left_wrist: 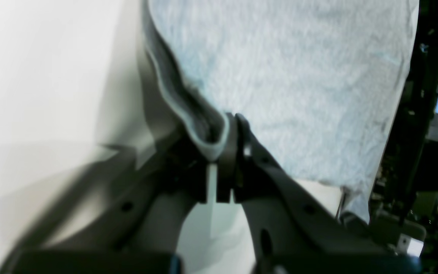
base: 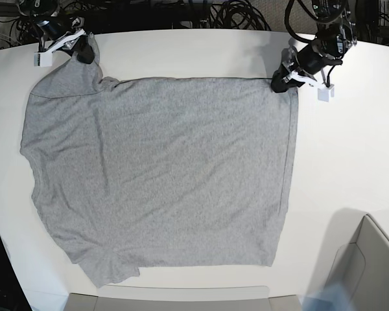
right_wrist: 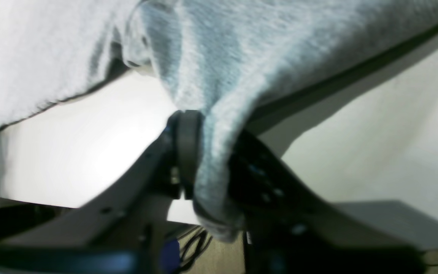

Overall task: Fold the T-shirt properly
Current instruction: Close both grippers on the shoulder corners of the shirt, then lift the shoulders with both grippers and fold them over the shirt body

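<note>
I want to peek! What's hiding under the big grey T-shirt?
Under the T-shirt only the white table shows, around its edges. Whatever lies beneath the cloth is covered. At its far corners, the left tool and right tool each pinch the fabric.

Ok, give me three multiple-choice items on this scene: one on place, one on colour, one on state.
1. Where is the left gripper?
A. at a far corner of the T-shirt
B. at a near corner
C. mid-shirt

2. What colour is the T-shirt?
A. navy
B. heather grey
C. red

3. How does the right gripper stand?
A. wide open above the table
B. shut on cloth
C. holding a box

Answers: 1 A, it sits at the far hem corner in the base view; 2 B, grey throughout; 3 B, fabric is pinched between its fingers.
</note>
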Controlling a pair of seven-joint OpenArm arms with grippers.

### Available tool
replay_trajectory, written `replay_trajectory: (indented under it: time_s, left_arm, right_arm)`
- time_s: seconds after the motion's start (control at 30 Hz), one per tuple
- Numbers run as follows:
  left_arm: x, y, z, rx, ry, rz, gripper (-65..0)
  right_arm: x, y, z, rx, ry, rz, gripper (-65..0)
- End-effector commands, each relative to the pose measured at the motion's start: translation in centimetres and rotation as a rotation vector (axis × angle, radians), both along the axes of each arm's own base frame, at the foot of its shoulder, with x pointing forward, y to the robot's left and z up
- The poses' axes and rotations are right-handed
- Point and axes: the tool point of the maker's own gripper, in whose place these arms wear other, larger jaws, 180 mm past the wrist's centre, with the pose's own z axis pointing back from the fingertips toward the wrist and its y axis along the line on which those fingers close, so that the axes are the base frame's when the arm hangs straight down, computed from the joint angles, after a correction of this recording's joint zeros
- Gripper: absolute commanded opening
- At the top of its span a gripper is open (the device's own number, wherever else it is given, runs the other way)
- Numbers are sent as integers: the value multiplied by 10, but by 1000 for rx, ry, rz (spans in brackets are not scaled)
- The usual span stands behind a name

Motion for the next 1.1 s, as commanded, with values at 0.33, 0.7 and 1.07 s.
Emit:
replay_trajectory:
  time_s: [0.33, 0.7, 1.07]
  left_arm:
    - [6, -14, 19, 16, -62, -88, -650]
    - [-40, 38, 23, 114, -51, -22, -650]
    - [-59, 43, 57, 199, -100, -65, -650]
  right_arm:
    - [-15, -42, 15, -190, 73, -1, -650]
    - [-31, -55, 40, -321, 91, 31, -650]
    - [-36, -51, 69, -410, 51, 84, -650]
